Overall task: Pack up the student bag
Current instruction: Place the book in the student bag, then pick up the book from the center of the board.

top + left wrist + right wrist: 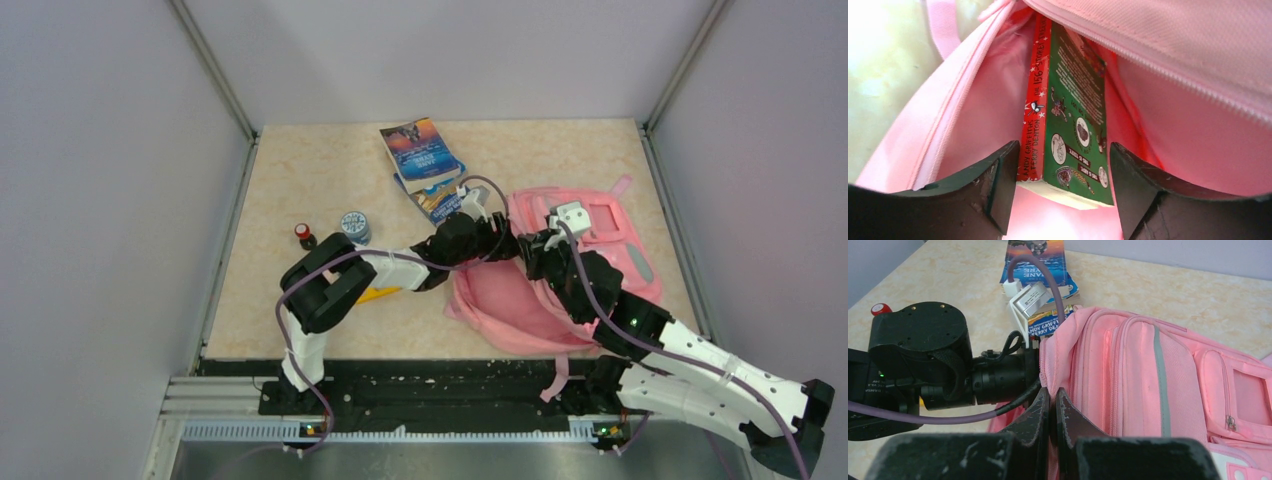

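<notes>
Step in hand: loading of a book into the student bag (505,300). The bag is laid on the right half of the desk (300,170), near its right edge, with its mouth turned toward the desk's centre.

Left pincer (1063,146): reached inside the mouth. The jaws are set wide, one on each side of a paperback (1075,115) with a red spine and green cover, which is laid lengthwise in the main compartment against the pink lining. A sliver of lining is seen between the right-hand finger and the cover. No clamp is evident, so the paperback is judged released.

Right pincer (1052,392): closed tight on the fabric rim of the mouth, by which the upper flap is held up.

Unpacked, on the desk: stacked books (425,165) at the middle of the far edge, just beside the bag; a red-capped bottle (303,234) and a round tin (354,225) toward the left edge; a yellow item (380,294) partly hidden under the left arm.

Next move, judged: the left pincer is to be drawn straight back out, jaws clear of the paperback and the zipper edge, with the rim held up by the right pincer for the next item. Risk: the paperback is tipped or dragged if a finger catches.
</notes>
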